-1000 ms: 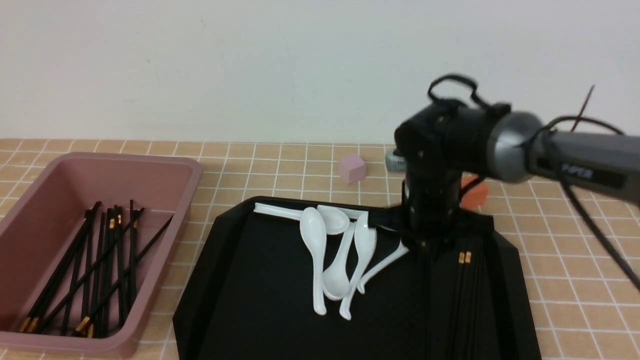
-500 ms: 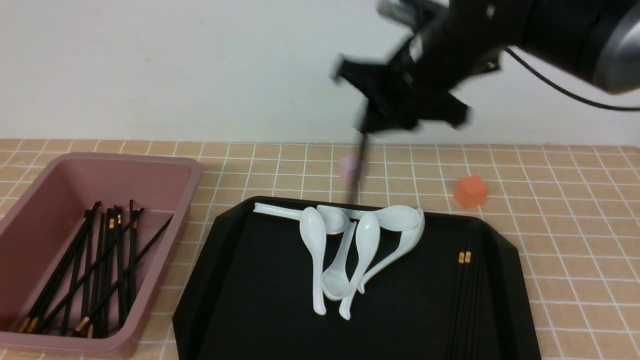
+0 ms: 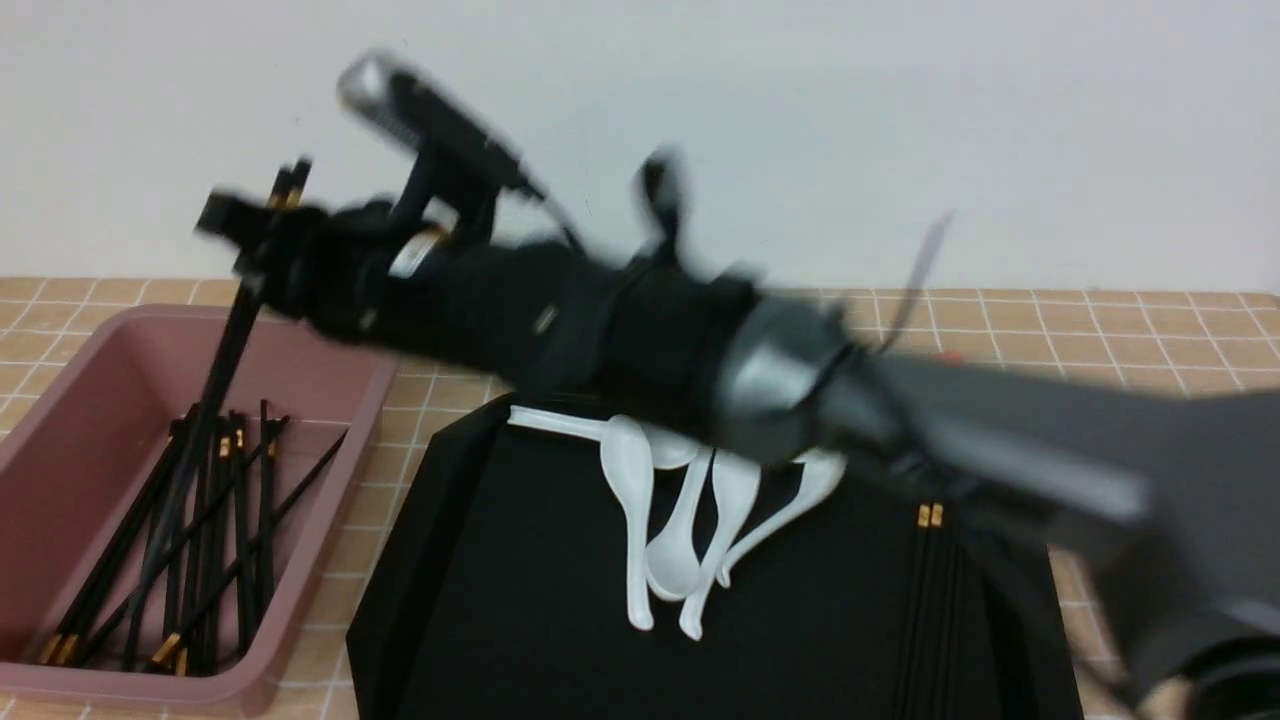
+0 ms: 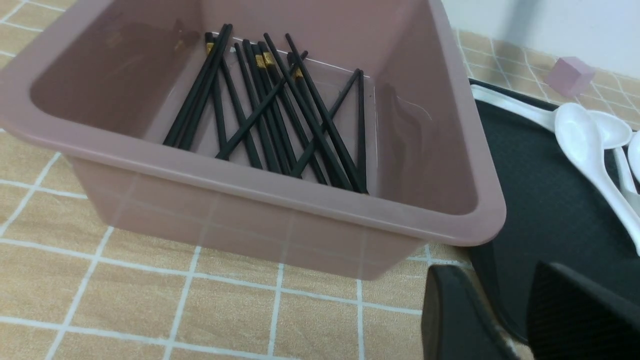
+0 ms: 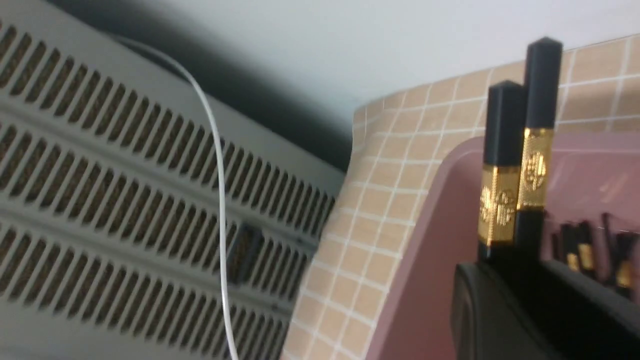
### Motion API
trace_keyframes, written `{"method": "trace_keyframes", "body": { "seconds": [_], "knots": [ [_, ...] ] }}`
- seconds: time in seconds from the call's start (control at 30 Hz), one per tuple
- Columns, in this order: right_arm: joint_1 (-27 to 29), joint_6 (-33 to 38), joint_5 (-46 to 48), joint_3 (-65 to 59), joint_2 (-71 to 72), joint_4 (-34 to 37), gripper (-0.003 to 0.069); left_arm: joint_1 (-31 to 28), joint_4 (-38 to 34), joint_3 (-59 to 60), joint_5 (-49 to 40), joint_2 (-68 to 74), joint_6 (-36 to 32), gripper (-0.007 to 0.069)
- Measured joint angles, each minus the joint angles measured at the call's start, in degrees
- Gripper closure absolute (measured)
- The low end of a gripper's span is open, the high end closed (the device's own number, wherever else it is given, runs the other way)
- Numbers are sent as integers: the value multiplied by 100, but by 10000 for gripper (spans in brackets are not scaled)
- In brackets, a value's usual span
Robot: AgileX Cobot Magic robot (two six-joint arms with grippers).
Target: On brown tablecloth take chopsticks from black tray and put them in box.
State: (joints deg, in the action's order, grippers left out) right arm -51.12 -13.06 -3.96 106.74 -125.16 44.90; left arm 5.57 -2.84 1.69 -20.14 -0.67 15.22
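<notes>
My right gripper [image 3: 255, 255] is shut on a pair of black chopsticks [image 3: 215, 380] and holds them upright over the pink-mauve box [image 3: 330, 330]. Their thin ends hang down inside it. In the right wrist view their gold-banded thick ends [image 5: 500, 210] stick out past my right gripper [image 5: 520, 280]. Several chopsticks [image 4: 270, 125] lie in the box [image 4: 280, 192]. Two more chopsticks [image 3: 930, 600] lie at the right side of the black tray [image 3: 480, 620]. My left gripper [image 4: 505, 320] is open and empty, low beside the box's near corner.
White ceramic spoons [image 3: 640, 520] lie piled at the tray's far middle. A small pink cube [image 4: 570, 75] stands on the brown tablecloth [image 3: 1100, 320] behind the tray. My right arm reaches across above the tray. A grey slotted panel [image 5: 125, 200] shows in the right wrist view.
My right arm rose from the tray's right side with two chopsticks and swung left across the table; it now holds them over the box.
</notes>
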Motion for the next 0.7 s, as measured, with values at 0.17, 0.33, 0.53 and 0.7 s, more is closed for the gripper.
{"method": "trace_keyframes", "body": {
  "seconds": [0.17,0.33,0.53,0.7],
  "knots": [
    [-158,31,-749,0,-427,217,521,0,0,0,0,0,0,386],
    [-159,31,-943,0,-683,238,521,0,0,0,0,0,0,386],
    [-159,251,-816,0,-754,67,449,0,0,0,0,0,0,386],
    [-159,525,-480,0,-754,-226,334,0,0,0,0,0,0,386]
  ]
}}
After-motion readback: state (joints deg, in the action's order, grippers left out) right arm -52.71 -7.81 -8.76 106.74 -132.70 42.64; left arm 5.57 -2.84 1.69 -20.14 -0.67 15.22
